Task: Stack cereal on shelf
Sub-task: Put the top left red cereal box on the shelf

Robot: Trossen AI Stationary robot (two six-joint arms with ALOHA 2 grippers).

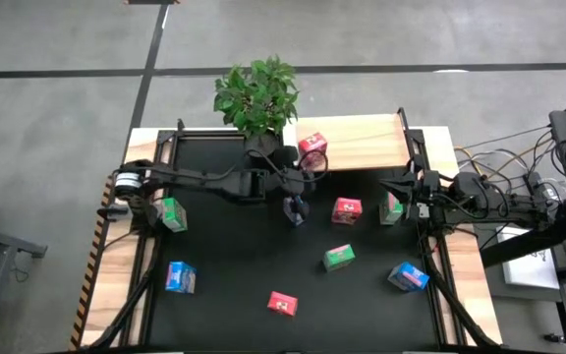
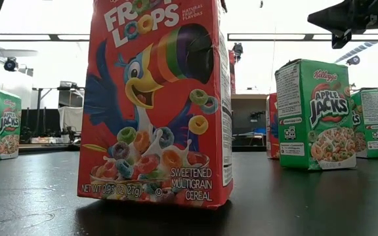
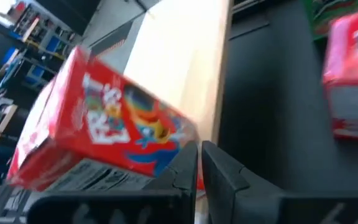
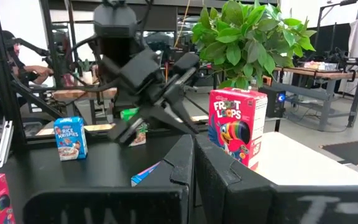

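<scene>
The pale wood shelf (image 1: 367,143) lies along the table's back edge. One red cereal box (image 1: 312,147) stands on its left end; it also shows in the left wrist view (image 3: 98,130) and the right wrist view (image 4: 238,124). My left gripper (image 1: 301,169) hovers just in front of that box, shut and empty (image 3: 199,165). A blue box (image 1: 296,208) stands upright on the table below it. My right gripper (image 1: 406,192) is shut and empty (image 4: 194,162) at the right side, beside a green box (image 1: 391,206).
Loose on the black table are a red box (image 1: 347,209), a green box (image 1: 339,257), a blue box (image 1: 408,276), a red box (image 1: 282,303), a blue box (image 1: 180,277) and a green box (image 1: 172,213). A potted plant (image 1: 256,96) stands left of the shelf.
</scene>
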